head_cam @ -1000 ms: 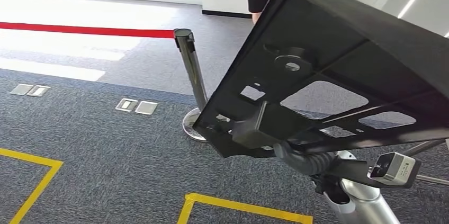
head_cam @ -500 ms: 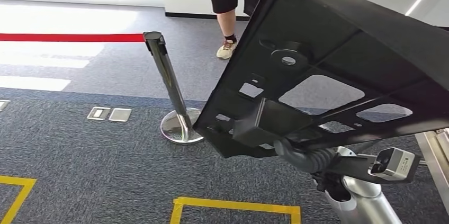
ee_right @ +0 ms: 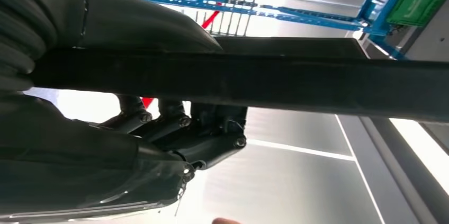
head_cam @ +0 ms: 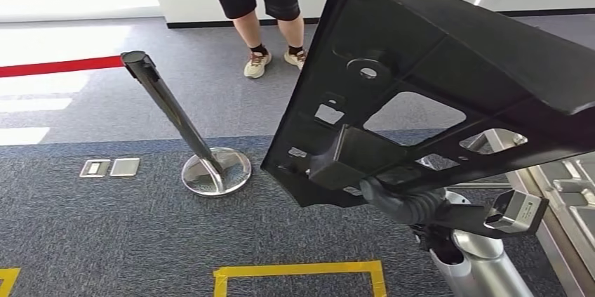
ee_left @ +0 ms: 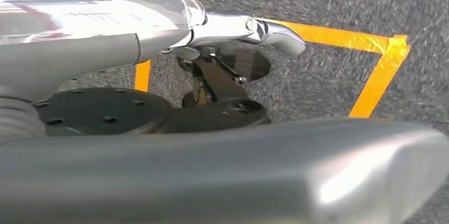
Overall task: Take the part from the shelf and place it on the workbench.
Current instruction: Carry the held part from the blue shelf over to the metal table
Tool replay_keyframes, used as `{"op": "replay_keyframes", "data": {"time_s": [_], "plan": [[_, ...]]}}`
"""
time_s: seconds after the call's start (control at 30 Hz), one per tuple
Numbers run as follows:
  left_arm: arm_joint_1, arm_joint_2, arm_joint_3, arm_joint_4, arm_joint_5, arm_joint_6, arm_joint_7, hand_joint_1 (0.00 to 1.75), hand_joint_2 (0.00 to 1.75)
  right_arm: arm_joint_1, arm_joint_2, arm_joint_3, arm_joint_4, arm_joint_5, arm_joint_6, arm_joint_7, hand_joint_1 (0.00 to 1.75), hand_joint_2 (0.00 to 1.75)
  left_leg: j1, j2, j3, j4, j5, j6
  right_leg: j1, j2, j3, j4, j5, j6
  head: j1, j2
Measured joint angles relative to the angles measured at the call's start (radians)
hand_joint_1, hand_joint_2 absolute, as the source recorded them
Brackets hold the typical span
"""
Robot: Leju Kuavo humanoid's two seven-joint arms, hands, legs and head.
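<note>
Part (head_cam: 449,79) already off shelf, clamped in right hand (head_cam: 403,202) w/ fingers (ee_right: 206,134) curled under its edge, not yet on workbench.

You have one black part (head_cam: 435,79), a large panel with cut-outs, and one hand (head_cam: 400,202) holding it at its lower edge; from the right wrist you see that same hand (ee_right: 174,128) and part (ee_right: 296,83). On the floor you can count one barrier post (head_cam: 175,118) with one red belt (head_cam: 49,67), two small metal floor plates (head_cam: 110,167) side by side, and two yellow tape outlines (head_cam: 302,270). One person (head_cam: 263,2) stands beyond, two shoes (head_cam: 257,65) showing.
</note>
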Motion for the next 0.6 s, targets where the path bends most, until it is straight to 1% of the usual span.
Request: {"op": "replay_keyframes", "data": {"time_s": [0.03,0.07,0.1,0.13,0.17,0.2,0.23,0.27,0.3,0.33,0.4,0.43,0.47,0.5,0.53,0.57,0.6], "plan": [[0.002,0.000,0.000,0.000,0.000,0.000,0.001,0.00,0.00,-0.001,0.001,0.000,0.001,0.000,-0.001,0.000,1.75,1.75,0.000,-0.017,-0.033,0.069,-0.032,0.001,0.001,0.008,0.000,0.000,0.000,-0.004,0.000,0.000],[0.004,0.000,0.000,0.000,0.000,0.000,0.002,0.00,0.00,-0.001,0.002,0.000,0.002,0.001,-0.003,0.001,1.75,1.75,-0.001,-0.025,-0.067,0.137,-0.057,0.002,0.003,0.018,0.000,0.000,0.000,-0.007,0.000,0.000],[0.007,0.000,0.000,0.000,0.000,0.000,0.003,0.00,0.00,0.000,0.003,0.000,0.004,0.002,-0.004,0.002,1.75,1.75,-0.003,-0.029,-0.093,0.183,-0.066,0.005,0.006,0.029,0.001,0.000,0.000,-0.008,0.000,0.000],[0.009,0.000,0.000,0.000,0.000,0.000,0.003,0.00,0.00,0.000,0.003,0.000,0.007,0.003,-0.005,0.003,1.75,1.75,-0.004,-0.032,-0.102,0.194,-0.055,0.010,0.008,0.040,0.002,0.001,-0.001,-0.008,0.000,0.000],[0.009,0.000,0.000,0.000,0.000,0.000,0.004,0.00,0.00,0.000,0.003,0.000,0.008,0.004,-0.006,0.004,1.75,1.75,-0.007,-0.036,-0.093,0.164,-0.024,0.016,0.009,0.052,0.004,0.001,-0.001,-0.008,0.000,0.000],[0.009,0.000,0.000,0.000,0.000,0.000,0.003,0.00,0.00,0.000,0.004,0.000,0.009,0.005,-0.007,0.004,1.75,1.75,-0.010,-0.046,-0.070,0.103,0.018,0.024,0.009,0.063,0.006,0.001,-0.001,-0.008,0.000,0.000],[0.009,0.001,0.000,0.000,0.000,-0.001,0.002,0.00,0.00,0.000,0.004,0.000,0.009,0.006,-0.007,0.005,1.75,1.75,-0.013,-0.066,-0.043,0.037,0.054,0.031,0.010,0.074,0.007,0.001,-0.002,-0.008,0.000,0.000],[0.008,0.002,0.000,0.000,0.001,-0.002,0.000,0.00,0.00,-0.001,0.004,0.000,0.010,0.007,-0.008,0.005,1.75,1.75,-0.014,-0.085,-0.021,-0.020,0.081,0.036,0.010,0.083,0.007,0.002,-0.002,-0.007,0.000,0.000],[0.008,0.003,0.000,0.000,0.001,-0.004,-0.003,0.00,0.00,-0.002,0.004,0.000,0.011,0.008,-0.008,0.005,1.75,1.75,-0.016,-0.100,-0.006,-0.057,0.091,0.040,0.009,0.092,0.004,0.003,-0.002,-0.004,0.000,0.000],[0.007,0.003,0.000,0.000,0.002,-0.006,-0.007,0.00,0.00,-0.002,0.004,0.001,0.013,0.010,-0.009,0.005,1.75,1.75,-0.016,-0.107,-0.001,-0.070,0.088,0.041,0.007,0.100,0.000,0.003,0.000,0.001,0.000,0.000],[0.004,0.003,0.000,0.000,0.003,-0.009,-0.012,0.00,0.00,-0.002,0.004,0.000,0.014,0.012,-0.010,0.005,1.75,1.75,-0.015,-0.093,0.004,-0.083,0.086,0.043,0.005,0.112,-0.006,0.003,0.001,0.011,-0.001,0.000],[0.002,0.003,0.000,0.000,0.004,-0.010,-0.014,0.00,0.00,-0.003,0.004,0.000,0.014,0.012,-0.011,0.005,1.75,1.75,-0.013,-0.084,0.007,-0.088,0.088,0.046,0.006,0.102,-0.009,0.010,-0.006,0.016,0.000,0.000],[0.002,0.003,0.000,0.000,0.005,-0.011,-0.015,0.00,0.00,-0.005,0.004,0.000,0.015,0.012,-0.010,0.005,1.75,1.75,-0.010,-0.073,0.011,-0.094,0.091,0.049,0.008,0.084,-0.018,0.033,-0.023,0.019,0.000,0.000],[0.002,0.003,0.000,0.000,0.006,-0.012,-0.016,0.00,0.00,-0.008,0.004,0.001,0.015,0.012,-0.010,0.005,1.75,1.75,-0.009,-0.061,0.014,-0.098,0.092,0.051,0.008,0.061,-0.037,0.076,-0.049,0.022,0.001,0.000],[0.004,0.003,0.000,0.000,0.006,-0.013,-0.016,0.00,0.00,-0.009,0.004,0.001,0.015,0.012,-0.010,0.005,1.75,1.75,-0.009,-0.049,0.015,-0.099,0.092,0.053,0.009,0.040,-0.065,0.136,-0.081,0.025,0.002,0.000],[0.005,0.003,0.000,0.000,0.006,-0.014,-0.016,0.00,0.00,-0.010,0.004,0.001,0.016,0.012,-0.010,0.005,1.75,1.75,-0.009,-0.037,0.015,-0.099,0.092,0.053,0.007,0.030,-0.096,0.201,-0.109,0.029,0.002,0.000],[0.006,0.004,0.000,0.000,0.006,-0.014,-0.016,0.00,0.00,-0.009,0.004,0.001,0.017,0.012,-0.010,0.005,1.75,1.75,-0.009,-0.025,0.014,-0.099,0.091,0.053,0.003,0.026,-0.120,0.250,-0.124,0.033,0.002,0.000]]}}
